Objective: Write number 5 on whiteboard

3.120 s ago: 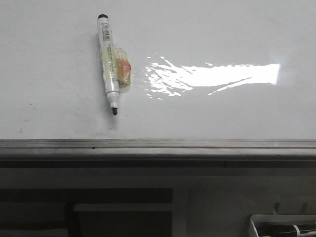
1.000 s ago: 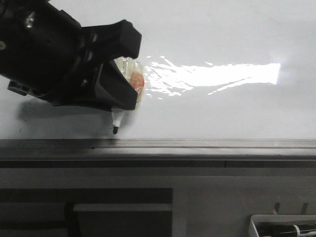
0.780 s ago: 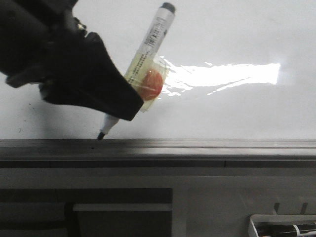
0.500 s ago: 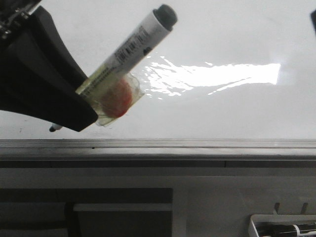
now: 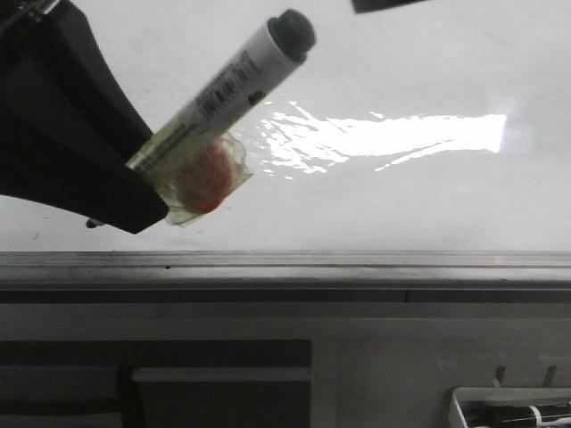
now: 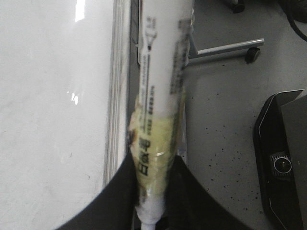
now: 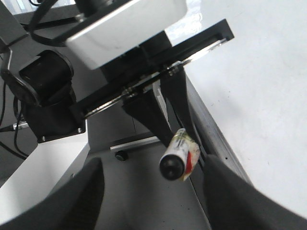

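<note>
My left gripper [image 5: 134,205] is shut on a white marker [image 5: 236,76] and holds it tilted above the whiteboard [image 5: 401,214], near its grey metal edge strip [image 5: 357,260]. The marker's dark rear end points up and to the right. Its tip [image 5: 92,223] just peeks out below the fingers. A wad of clear tape with an orange patch [image 5: 205,178] wraps the barrel. In the left wrist view the fingers [image 6: 120,196] clamp the marker [image 6: 160,86]. My right gripper [image 7: 158,206] is open, facing the marker's rear end [image 7: 170,166] and apart from it. No number 5 shows on the board.
A bright glare patch [image 5: 419,134] lies on the board. Below the edge strip is a grey cabinet front [image 5: 375,357], with a white tray [image 5: 508,406] holding another marker at the lower right. A black case [image 6: 283,158] lies on the floor beside the board.
The marker lay flat on the board; my left gripper closed on it and lifted it tilted. Since half a second ago it barely moved, and a dark part entered the front view's top.
</note>
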{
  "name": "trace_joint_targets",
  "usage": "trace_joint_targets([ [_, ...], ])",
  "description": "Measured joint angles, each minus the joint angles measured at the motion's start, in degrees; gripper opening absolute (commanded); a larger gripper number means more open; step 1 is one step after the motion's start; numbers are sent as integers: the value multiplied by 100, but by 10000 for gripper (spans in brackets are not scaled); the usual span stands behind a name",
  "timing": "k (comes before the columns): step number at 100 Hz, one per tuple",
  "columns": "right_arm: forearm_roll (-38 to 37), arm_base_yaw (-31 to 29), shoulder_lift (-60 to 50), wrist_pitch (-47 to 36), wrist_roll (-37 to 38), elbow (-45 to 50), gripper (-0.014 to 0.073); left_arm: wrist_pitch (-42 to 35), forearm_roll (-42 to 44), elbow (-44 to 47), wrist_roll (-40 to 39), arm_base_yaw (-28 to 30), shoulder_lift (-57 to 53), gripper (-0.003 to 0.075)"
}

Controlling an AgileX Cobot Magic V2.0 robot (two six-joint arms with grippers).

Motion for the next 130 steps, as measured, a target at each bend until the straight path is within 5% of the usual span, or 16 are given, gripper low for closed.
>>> trace_joint_targets([
  [58, 1020, 427, 1245, -345, -495, -138, 394, 0, 4, 0, 0, 0, 0, -20],
  [77, 1141, 427, 1411, -366, -505, -138, 265, 0, -6, 0, 0, 0, 0, -20],
  [100, 1267, 427, 1641, -363, -519, -138, 214, 17, -6, 0, 0, 0, 0, -20],
  [117, 1256, 427, 1664, -435, -543, -138, -67, 38, -160, 0, -75, 50, 0, -20],
  [130, 1220, 415, 1664, -438, -589, -138, -58, 91, -290, 0, -211, 63, 0, -20],
])
